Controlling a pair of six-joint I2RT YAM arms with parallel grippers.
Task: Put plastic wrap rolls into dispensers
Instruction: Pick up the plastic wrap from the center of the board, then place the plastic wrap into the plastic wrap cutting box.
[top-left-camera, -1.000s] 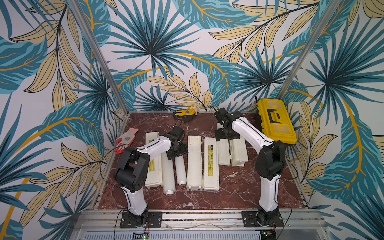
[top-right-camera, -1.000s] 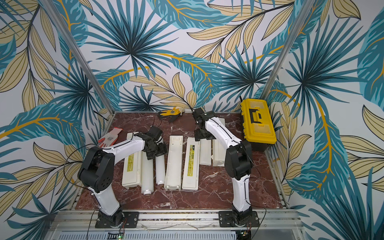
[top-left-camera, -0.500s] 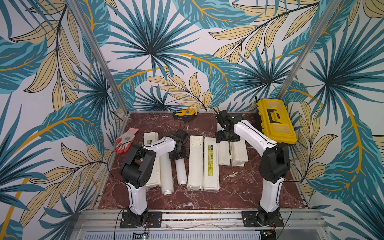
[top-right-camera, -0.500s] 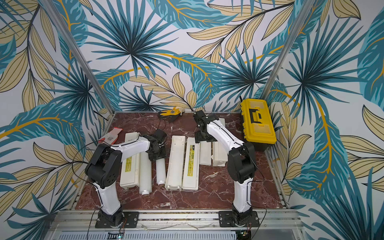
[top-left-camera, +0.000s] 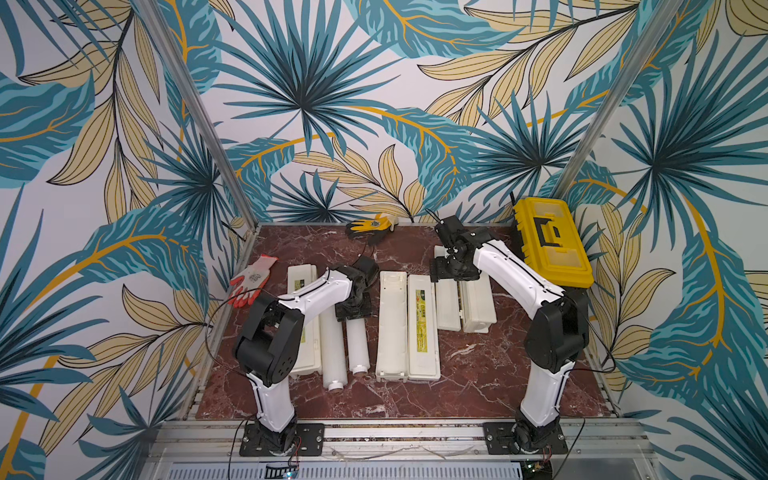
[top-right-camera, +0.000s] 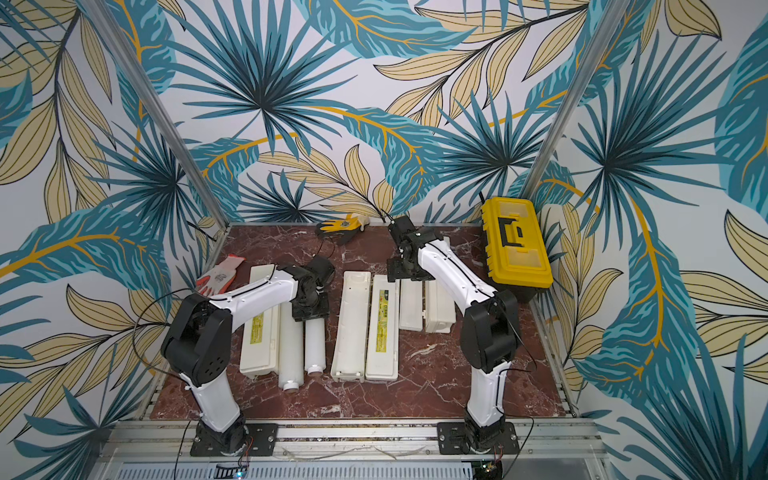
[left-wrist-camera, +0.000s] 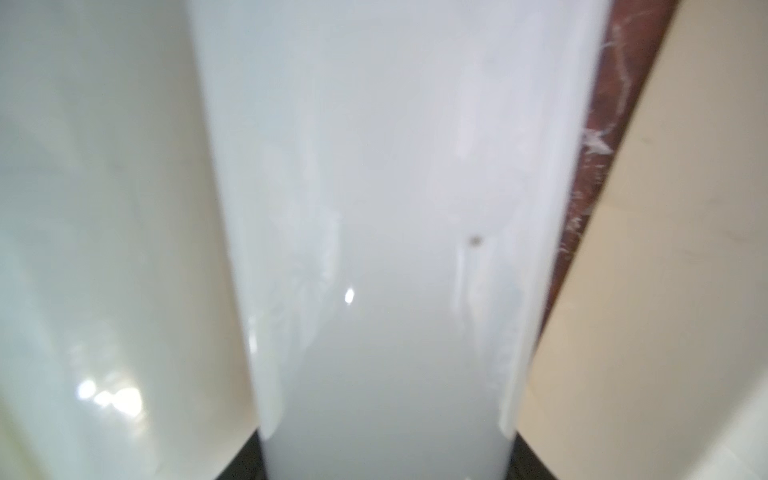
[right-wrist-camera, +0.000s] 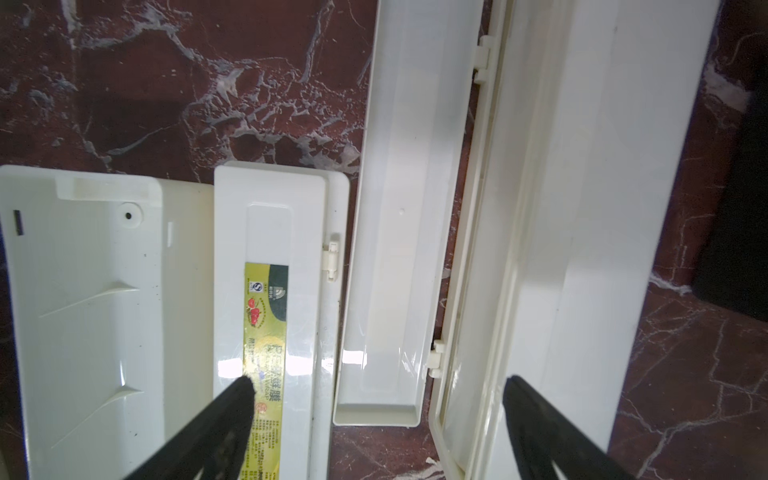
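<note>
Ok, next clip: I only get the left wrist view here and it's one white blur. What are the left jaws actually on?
Observer: The left jaws are shut on the shorter white plastic wrap roll, gripping near its far end. Its hollow core shows at the near end in both top views.
Operator: And the white shape alongside it?
Observer: That's a longer white plastic wrap roll. It lies parallel, between the gripped one and the leftmost cream plastic dispenser.
Operator: What about the other arm?
Observer: The right jaws hang open above the rightmost cream dispenser, whose lid lies folded open.
</note>
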